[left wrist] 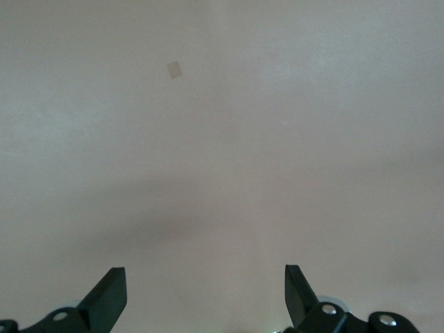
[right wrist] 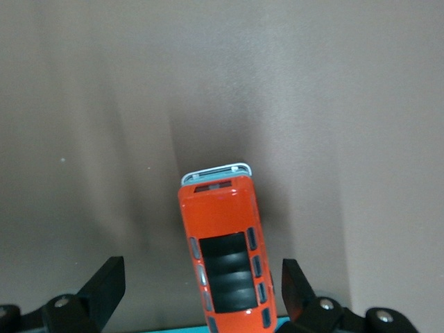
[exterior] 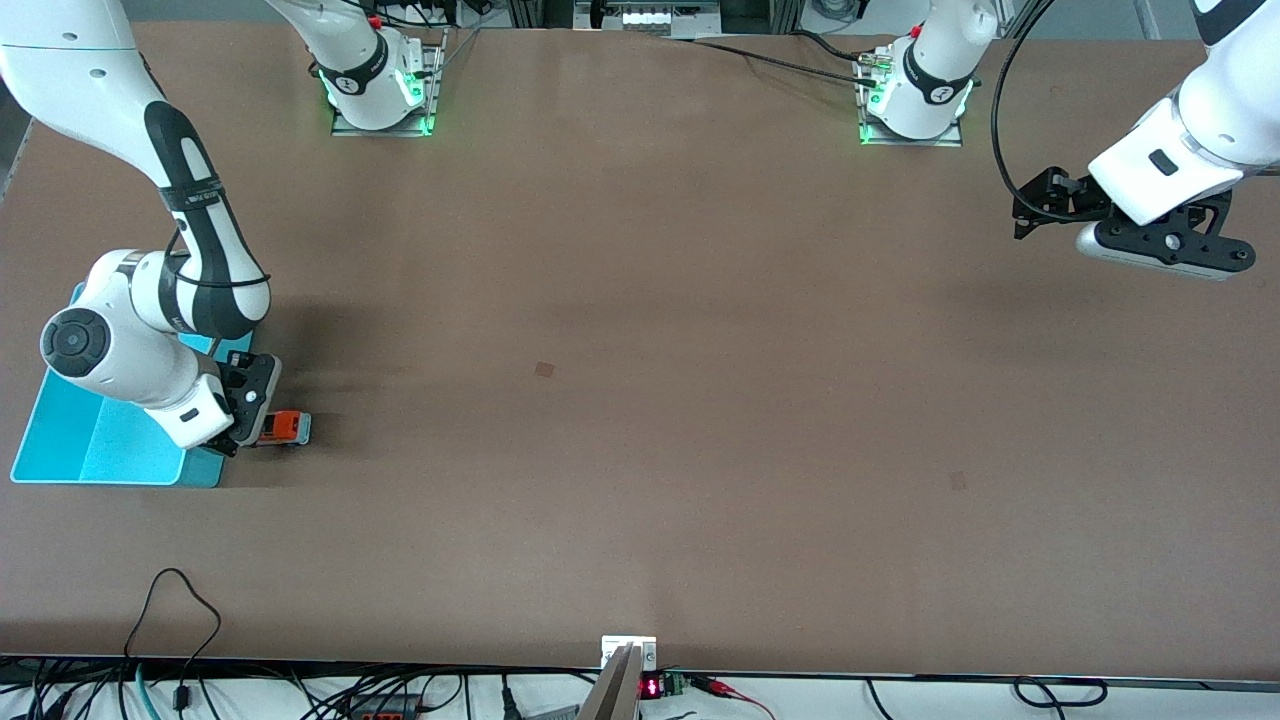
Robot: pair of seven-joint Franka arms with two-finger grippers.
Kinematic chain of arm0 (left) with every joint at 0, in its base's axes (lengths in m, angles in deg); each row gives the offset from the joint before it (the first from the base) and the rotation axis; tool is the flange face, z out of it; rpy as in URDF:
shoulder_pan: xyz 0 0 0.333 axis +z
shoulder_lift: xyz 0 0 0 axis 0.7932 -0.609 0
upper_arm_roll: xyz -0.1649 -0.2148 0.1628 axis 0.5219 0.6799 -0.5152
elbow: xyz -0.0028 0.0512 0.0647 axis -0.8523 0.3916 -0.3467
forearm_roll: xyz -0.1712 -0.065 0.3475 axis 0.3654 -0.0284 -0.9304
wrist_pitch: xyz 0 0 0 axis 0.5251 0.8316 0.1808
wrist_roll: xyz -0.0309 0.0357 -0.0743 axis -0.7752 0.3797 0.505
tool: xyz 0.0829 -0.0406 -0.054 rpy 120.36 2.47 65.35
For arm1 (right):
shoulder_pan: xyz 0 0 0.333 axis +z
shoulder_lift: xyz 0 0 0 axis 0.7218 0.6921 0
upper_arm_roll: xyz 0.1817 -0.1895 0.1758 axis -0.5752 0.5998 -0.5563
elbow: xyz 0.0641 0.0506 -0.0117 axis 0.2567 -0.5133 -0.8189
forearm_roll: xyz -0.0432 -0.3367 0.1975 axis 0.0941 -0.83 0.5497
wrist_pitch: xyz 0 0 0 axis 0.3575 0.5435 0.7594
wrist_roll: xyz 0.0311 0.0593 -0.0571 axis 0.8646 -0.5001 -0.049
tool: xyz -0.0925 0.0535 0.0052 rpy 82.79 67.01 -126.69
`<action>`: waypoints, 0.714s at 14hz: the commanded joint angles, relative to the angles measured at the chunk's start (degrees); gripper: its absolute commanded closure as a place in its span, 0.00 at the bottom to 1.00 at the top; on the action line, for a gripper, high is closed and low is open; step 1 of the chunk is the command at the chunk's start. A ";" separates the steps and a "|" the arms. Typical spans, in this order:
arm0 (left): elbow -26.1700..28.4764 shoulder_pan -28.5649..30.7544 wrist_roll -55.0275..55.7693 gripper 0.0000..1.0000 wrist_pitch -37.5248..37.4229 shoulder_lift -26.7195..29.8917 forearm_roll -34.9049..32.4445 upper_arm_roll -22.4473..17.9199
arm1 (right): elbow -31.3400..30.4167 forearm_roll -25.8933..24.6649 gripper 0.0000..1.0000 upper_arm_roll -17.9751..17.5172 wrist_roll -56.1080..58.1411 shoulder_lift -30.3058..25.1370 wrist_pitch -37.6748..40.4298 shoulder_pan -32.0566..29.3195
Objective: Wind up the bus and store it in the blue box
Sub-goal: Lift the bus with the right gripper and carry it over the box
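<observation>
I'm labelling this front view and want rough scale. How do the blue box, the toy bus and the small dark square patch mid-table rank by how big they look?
Largest to smallest:
1. blue box, though the right arm hides part of it
2. bus, partly under the right gripper
3. dark square patch

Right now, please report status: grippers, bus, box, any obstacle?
Right gripper open, hovering above bus on table beside blue box. Left gripper open, waiting over bare table. Nothing between bus and box.

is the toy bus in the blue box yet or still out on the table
Out. The bus stands on its wheels on the table beside the blue box, with the open right gripper hovering above it.
</observation>
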 commanded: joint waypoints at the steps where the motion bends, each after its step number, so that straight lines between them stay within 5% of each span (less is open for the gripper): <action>1: -1.57 0.48 0.60 0.00 -1.46 -0.49 0.56 -0.14 | -2.05 -0.37 0.00 -1.27 1.07 -1.55 -2.92 -1.63; 10: -2.45 0.39 0.60 0.00 -2.69 -0.75 0.47 0.21 | -2.40 -0.28 0.00 -1.27 1.51 2.23 -6.09 -1.89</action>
